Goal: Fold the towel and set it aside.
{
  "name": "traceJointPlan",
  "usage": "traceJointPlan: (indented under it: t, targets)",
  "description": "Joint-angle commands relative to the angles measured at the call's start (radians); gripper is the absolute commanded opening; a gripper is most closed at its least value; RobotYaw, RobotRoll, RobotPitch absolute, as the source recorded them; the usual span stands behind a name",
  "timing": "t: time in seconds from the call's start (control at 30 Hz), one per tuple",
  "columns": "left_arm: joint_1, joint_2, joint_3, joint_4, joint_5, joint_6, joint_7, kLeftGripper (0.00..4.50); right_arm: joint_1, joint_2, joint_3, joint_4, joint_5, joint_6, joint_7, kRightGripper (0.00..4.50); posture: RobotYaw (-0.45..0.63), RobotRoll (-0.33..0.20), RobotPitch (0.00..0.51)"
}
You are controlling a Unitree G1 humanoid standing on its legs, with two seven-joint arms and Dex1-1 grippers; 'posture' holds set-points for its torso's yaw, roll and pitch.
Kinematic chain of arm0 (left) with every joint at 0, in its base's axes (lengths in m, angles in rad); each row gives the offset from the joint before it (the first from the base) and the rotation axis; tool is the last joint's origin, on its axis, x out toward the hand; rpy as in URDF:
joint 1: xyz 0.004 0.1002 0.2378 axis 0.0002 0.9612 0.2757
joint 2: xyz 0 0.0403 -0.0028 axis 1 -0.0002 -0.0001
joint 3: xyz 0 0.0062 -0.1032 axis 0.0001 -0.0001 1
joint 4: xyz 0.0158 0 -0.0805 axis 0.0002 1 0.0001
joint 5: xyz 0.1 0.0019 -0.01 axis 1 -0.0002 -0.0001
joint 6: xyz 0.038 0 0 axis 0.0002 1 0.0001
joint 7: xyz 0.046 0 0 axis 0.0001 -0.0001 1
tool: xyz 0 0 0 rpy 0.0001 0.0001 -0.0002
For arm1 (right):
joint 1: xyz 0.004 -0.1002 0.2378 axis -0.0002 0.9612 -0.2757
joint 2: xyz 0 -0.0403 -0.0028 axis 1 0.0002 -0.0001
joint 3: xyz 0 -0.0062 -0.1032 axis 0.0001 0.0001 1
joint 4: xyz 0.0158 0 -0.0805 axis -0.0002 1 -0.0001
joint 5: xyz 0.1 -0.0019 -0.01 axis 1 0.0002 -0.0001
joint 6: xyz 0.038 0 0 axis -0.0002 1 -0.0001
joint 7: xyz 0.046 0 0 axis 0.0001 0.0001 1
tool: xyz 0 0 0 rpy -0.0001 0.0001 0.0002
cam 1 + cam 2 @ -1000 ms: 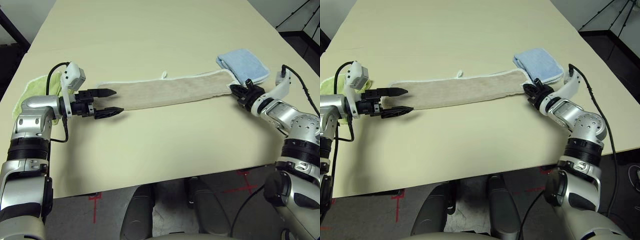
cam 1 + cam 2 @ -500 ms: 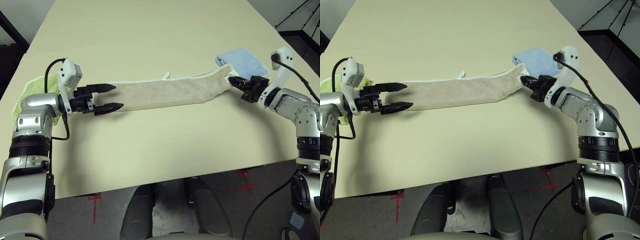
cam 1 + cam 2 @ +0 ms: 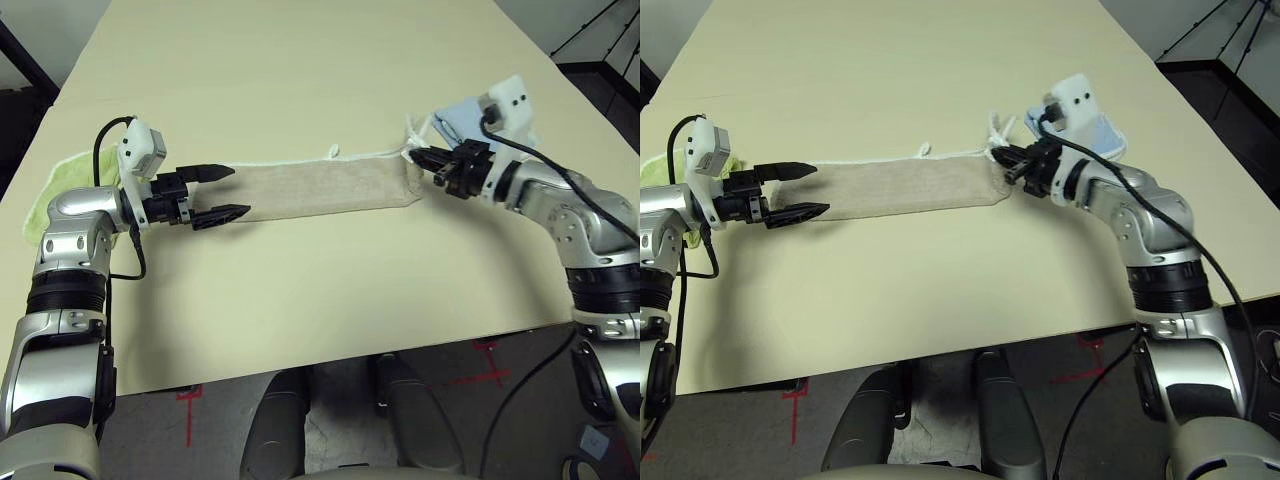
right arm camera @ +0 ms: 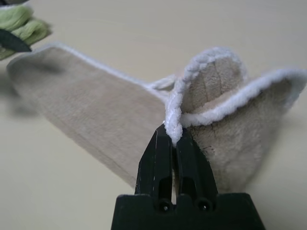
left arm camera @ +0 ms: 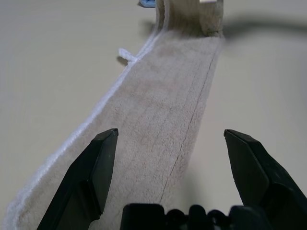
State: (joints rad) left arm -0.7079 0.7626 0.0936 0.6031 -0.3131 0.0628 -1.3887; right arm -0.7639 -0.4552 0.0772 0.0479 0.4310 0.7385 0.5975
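We saw the right gripper (image 4: 175, 136) pinched onto the white-stitched edge of the beige-tan terry towel (image 3: 320, 188), lifting that end off the cream table (image 3: 300, 290). The towel's other end lay flat between the left gripper's (image 3: 228, 192) spread fingers. We could read no writing.

- The table (image 3: 300, 60) is bare cream surface on the far side and along the near edge, so there is wide room to pass on both.
- The towel (image 3: 320, 187) lies as a long strip across the middle, its right end lifted off the surface.
- A lime-green towel (image 3: 62, 180) lies at the left edge, just behind the left gripper (image 3: 222, 193).
- A light blue towel (image 3: 462, 110) sits behind the right gripper (image 3: 420, 155).
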Motion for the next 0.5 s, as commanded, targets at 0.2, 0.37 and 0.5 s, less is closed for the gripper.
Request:
traceJointPlan:
  t: [0.2, 0.37, 0.5]
  targets:
    - [-0.009, 0.002, -0.018, -0.019, 0.008, 0.019, -0.011, 4.50, -0.017, 0.034, 0.086, 0.005, -0.084, -0.018, 0.049, 0.03, -0.01, 0.000, 0.205]
    - [-0.006, 0.004, -0.018, -0.024, 0.008, 0.023, -0.010, 4.50, -0.029, 0.068, 0.101, 0.008, -0.108, -0.030, 0.065, 0.03, -0.01, 0.000, 0.200]
    - [-0.006, 0.004, -0.019, -0.027, 0.007, 0.029, -0.013, 4.50, -0.042, 0.094, 0.116, 0.019, -0.130, -0.048, 0.076, 0.03, -0.01, 0.000, 0.199]
